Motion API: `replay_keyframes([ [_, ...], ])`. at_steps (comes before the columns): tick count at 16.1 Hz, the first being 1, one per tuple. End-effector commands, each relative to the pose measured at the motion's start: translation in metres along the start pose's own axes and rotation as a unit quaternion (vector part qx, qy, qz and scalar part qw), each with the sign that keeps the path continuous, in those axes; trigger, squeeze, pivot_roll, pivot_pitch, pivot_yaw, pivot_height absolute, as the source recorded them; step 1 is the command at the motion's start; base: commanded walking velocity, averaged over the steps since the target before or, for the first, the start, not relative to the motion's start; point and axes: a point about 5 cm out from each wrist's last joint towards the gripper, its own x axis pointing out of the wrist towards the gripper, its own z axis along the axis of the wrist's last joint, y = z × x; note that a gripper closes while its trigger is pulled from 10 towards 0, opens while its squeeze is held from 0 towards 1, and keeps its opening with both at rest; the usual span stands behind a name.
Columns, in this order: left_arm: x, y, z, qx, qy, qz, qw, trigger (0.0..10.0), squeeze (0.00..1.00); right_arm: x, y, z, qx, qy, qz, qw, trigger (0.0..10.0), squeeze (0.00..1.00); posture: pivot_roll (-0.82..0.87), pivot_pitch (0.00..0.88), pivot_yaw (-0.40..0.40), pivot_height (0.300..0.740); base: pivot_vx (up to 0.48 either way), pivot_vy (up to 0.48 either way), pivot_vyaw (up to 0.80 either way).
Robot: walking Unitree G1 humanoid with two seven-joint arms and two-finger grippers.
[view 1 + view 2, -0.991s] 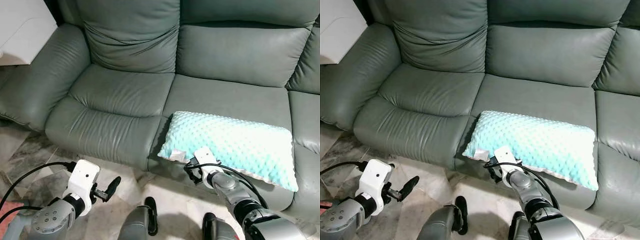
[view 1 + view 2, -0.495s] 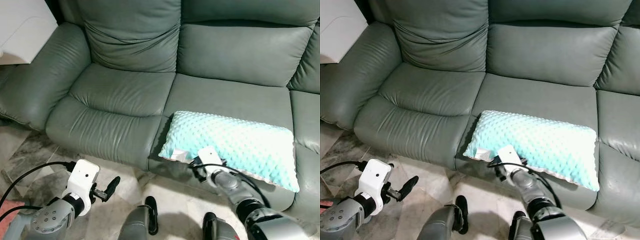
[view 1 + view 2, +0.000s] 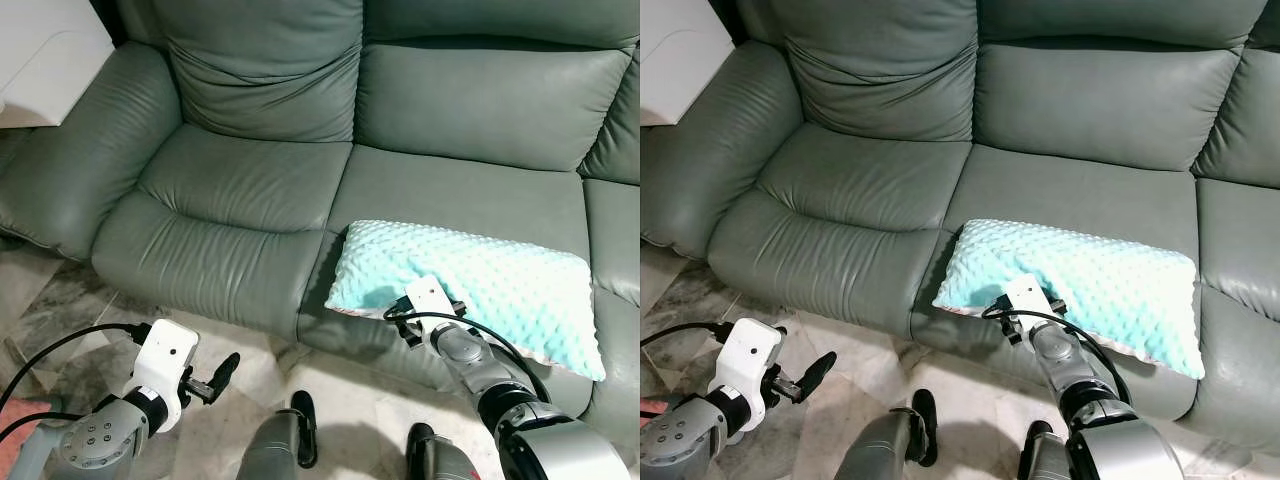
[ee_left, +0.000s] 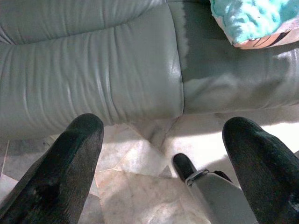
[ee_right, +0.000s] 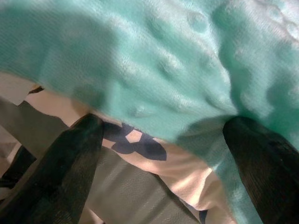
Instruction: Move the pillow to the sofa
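Already our mint dotted pillow (image 3: pixel 480 290) lies on the middle seat of the grey-green leather sofa (image 3: pixel 250 190), its near edge overhanging the seat front, so we judge it wants nudging farther back. Our right gripper (image 5: pixel 163 154) sits at that near left edge with its fingers (image 5: pixel 70 158) spread apart on either side of the hem, clamping nothing. Our left gripper (image 4: pixel 163 158) hangs high over the marble floor (image 4: pixel 140 186), fingers also wide apart, idle.
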Motion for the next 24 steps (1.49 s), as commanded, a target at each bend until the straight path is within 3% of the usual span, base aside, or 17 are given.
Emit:
replay_keyframes([
  [1,-0.005,0.003,-0.007,0.006,0.022,0.010,1.000,10.0,0.00,-0.001,0.005,-0.007,0.002,0.015,-0.002,1.000,10.0,0.00,0.33,0.349,0.192,0.740,0.000,0.000,0.00],
  [6,0.004,0.001,-0.005,0.001,0.014,0.010,1.000,10.0,0.00,-0.003,0.018,-0.009,0.021,0.001,0.042,0.999,10.0,0.00,0.29,0.327,0.184,0.740,0.000,0.000,0.00],
  [8,0.018,-0.001,-0.003,-0.007,0.001,0.009,1.000,10.0,0.00,-0.009,0.034,-0.021,0.033,-0.010,0.078,0.996,10.0,0.00,0.24,0.289,0.168,0.740,0.000,0.000,0.00],
  [13,0.044,-0.001,-0.002,-0.017,-0.016,0.014,1.000,10.0,0.00,-0.021,0.044,-0.042,0.060,-0.028,0.100,0.993,10.0,0.00,0.14,0.192,0.134,0.740,0.000,0.000,0.00],
  [17,0.062,0.003,-0.010,-0.030,-0.014,0.035,0.999,10.0,0.00,-0.030,0.042,-0.057,0.081,-0.033,0.084,0.993,10.0,0.00,0.09,0.115,0.106,0.740,0.000,0.000,0.00],
  [19,0.072,0.007,-0.017,-0.060,-0.007,0.049,0.997,10.0,0.00,-0.034,0.041,-0.063,0.101,-0.037,0.065,0.992,10.0,0.00,0.04,0.055,0.087,0.740,0.000,0.000,0.00],
  [22,0.091,0.006,-0.028,-0.087,0.002,0.062,0.994,10.0,0.00,-0.032,0.041,-0.054,0.122,-0.054,0.047,0.990,10.0,0.00,-0.01,0.000,0.074,0.740,0.000,0.000,0.00],
  [24,0.099,0.008,-0.035,-0.077,0.019,0.074,0.994,10.0,0.00,-0.030,0.043,-0.051,0.118,-0.054,0.050,0.990,10.0,0.00,-0.04,0.000,0.068,0.740,0.000,0.000,0.00],
])
